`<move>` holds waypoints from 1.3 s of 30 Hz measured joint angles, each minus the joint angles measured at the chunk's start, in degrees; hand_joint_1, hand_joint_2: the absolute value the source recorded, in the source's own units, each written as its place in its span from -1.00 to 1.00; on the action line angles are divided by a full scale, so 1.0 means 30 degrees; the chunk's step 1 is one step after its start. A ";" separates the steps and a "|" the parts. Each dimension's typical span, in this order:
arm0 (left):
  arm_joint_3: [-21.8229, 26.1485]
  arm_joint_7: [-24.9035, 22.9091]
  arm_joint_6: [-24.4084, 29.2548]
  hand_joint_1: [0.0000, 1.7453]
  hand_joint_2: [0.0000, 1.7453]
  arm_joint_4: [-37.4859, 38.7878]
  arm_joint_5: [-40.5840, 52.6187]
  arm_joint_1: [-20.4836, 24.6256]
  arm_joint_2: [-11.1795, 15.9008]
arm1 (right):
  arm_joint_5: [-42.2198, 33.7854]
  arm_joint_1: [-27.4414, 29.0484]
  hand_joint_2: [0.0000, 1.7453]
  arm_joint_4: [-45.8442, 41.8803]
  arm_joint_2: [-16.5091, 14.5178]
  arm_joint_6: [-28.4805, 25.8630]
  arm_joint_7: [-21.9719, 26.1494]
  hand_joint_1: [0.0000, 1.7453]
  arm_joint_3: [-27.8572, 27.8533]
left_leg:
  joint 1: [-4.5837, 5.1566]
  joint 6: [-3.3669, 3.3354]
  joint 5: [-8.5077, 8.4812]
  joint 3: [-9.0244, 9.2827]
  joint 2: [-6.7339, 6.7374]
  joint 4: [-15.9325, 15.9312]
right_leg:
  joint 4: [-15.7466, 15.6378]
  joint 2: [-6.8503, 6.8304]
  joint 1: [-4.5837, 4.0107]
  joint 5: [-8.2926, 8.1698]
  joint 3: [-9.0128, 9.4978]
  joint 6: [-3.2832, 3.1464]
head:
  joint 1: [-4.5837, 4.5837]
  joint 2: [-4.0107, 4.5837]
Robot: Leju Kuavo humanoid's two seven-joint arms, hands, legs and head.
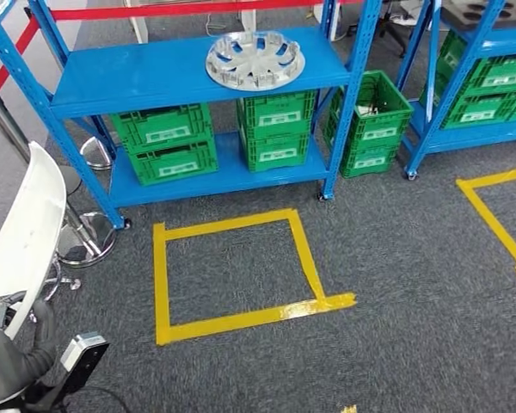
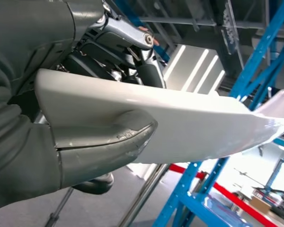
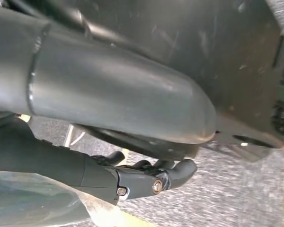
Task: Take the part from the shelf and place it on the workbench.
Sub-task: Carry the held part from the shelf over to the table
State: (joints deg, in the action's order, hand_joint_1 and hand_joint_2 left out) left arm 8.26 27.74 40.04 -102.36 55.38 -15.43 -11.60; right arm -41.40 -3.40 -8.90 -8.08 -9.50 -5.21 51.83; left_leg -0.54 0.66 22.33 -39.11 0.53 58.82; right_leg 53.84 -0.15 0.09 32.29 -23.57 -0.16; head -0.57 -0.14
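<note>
A long, curved white part (image 1: 23,231) stands up at the lower left of the head view, held at its lower end by my left hand (image 1: 18,357). In the left wrist view the thick grey thumb (image 2: 97,142) presses on the white part (image 2: 190,123) while the darker fingers (image 2: 115,52) close behind it. My right hand (image 3: 140,156) hangs over the carpet, its thumb (image 3: 126,94) apart from the dark fingers (image 3: 151,182), with nothing seen between them.
A blue shelf (image 1: 145,77) stands ahead with a silver wheel cover (image 1: 255,58) on top and green crates (image 1: 168,142) below. A yellow tape square (image 1: 236,271) marks the grey carpet. Chrome stool bases (image 1: 80,241) stand at left, and a second blue shelf (image 1: 476,86) at right.
</note>
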 joint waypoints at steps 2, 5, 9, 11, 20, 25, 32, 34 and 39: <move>-0.0020 -0.0036 -0.0004 1.00 1.00 0.0058 -0.0016 -0.0005 0.0104 | 0.0000 0.0009 -1.00 0.0002 -0.0002 -0.0004 0.0000 -1.00 0.0004 | -0.0021 0.0142 0.2265 -0.0299 -0.0034 0.2050 | 0.0074 -0.0074 -0.0044 -0.0516 -0.0610 -0.0220 | 0.0088 0.0000; -0.0056 -0.0045 -0.0005 1.00 1.00 0.0129 -0.0035 0.0004 0.0208 | 0.0000 -0.0003 -1.00 0.0002 -0.0002 -0.0004 0.0002 -1.00 0.0004 | -0.0020 0.0177 0.3299 -0.0226 -0.0036 0.5201 | 0.0431 -0.0143 -0.0145 -0.1206 -0.1627 -0.0266 | 0.0106 0.0000; -0.0080 -0.0040 -0.0002 1.00 1.00 0.0189 -0.0036 0.0046 0.0251 | 0.0000 -0.0020 -1.00 -0.0009 -0.0005 -0.0002 0.0004 -1.00 0.0004 | 0.0037 -0.0142 0.2346 0.2932 -0.0090 0.1789 | 0.1232 -0.0136 -0.0203 -0.1781 -0.3068 -0.0118 | 0.0096 -0.0002; -0.0107 -0.0058 0.0002 1.00 1.00 0.0193 -0.0051 0.0083 0.0270 | 0.0000 -0.0036 -1.00 -0.0018 -0.0009 -0.0004 0.0007 -1.00 0.0004 | 0.0139 -0.0338 0.2897 0.4021 -0.0125 -0.0107 | 0.1455 -0.0122 -0.0215 -0.2058 -0.3433 0.0075 | 0.0086 -0.0004; -0.0596 -0.0930 -0.0004 1.00 1.00 0.0371 -0.0138 0.0212 0.0499 | -0.0026 -0.0078 -1.00 -0.0005 0.0013 -0.0038 0.0044 -1.00 0.0004 | 0.0040 -0.0970 0.1344 0.2143 0.0038 -0.0562 | 0.6488 0.0013 -0.0040 0.0999 -0.5088 0.0937 | -0.0047 -0.0004; -0.0805 -0.1029 0.0000 1.00 1.00 0.0512 -0.0111 0.0222 0.0663 | -0.0087 -0.0047 -1.00 0.0002 0.0013 -0.0110 0.0009 -1.00 0.0004 | 0.0092 -0.0623 0.0481 0.1296 0.0054 -0.0456 | 0.1959 0.0025 0.0027 -0.0523 -0.1170 0.0809 | -0.0069 0.0002; -0.0907 -0.1024 0.0002 1.00 1.00 0.0532 -0.0173 0.0224 0.0898 | -0.0113 0.0057 -1.00 0.0002 0.0005 -0.0129 0.0056 -1.00 0.0004 | 0.0008 0.0121 0.1930 0.0455 0.0008 0.1632 | 0.0282 -0.0101 0.0017 -0.0485 -0.0876 -0.0193 | 0.0017 0.0002; -0.0916 -0.1027 0.0002 1.00 1.00 0.0572 -0.0180 0.0206 0.0966 | -0.0117 0.0099 -1.00 0.0002 0.0005 -0.0139 0.0062 -1.00 0.0004 | -0.0013 0.0225 0.3372 -0.0213 0.0001 0.4154 | 0.0319 -0.0152 -0.0030 -0.0673 -0.1107 -0.0265 | 0.0053 0.0004; -0.0929 -0.1069 -0.0002 1.00 1.00 0.0612 -0.0182 0.0167 0.1091 | 0.0024 0.0155 -1.00 -0.0002 0.0002 -0.0188 0.0291 -1.00 0.0015 | 0.0030 -0.0060 0.1932 0.2089 -0.0036 0.1536 | 0.0631 -0.0126 -0.0123 -0.0817 -0.1349 -0.0170 | 0.0050 0.0002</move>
State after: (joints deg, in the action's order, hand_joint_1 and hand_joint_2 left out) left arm 5.48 24.53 40.03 -100.52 54.83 -14.93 -8.32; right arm -41.33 -2.93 -8.91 -8.08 -10.06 -4.33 51.88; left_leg -0.45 0.48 28.12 -32.84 0.42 63.43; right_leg 55.73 -0.53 -0.28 29.83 -27.62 -0.67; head -0.42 -0.14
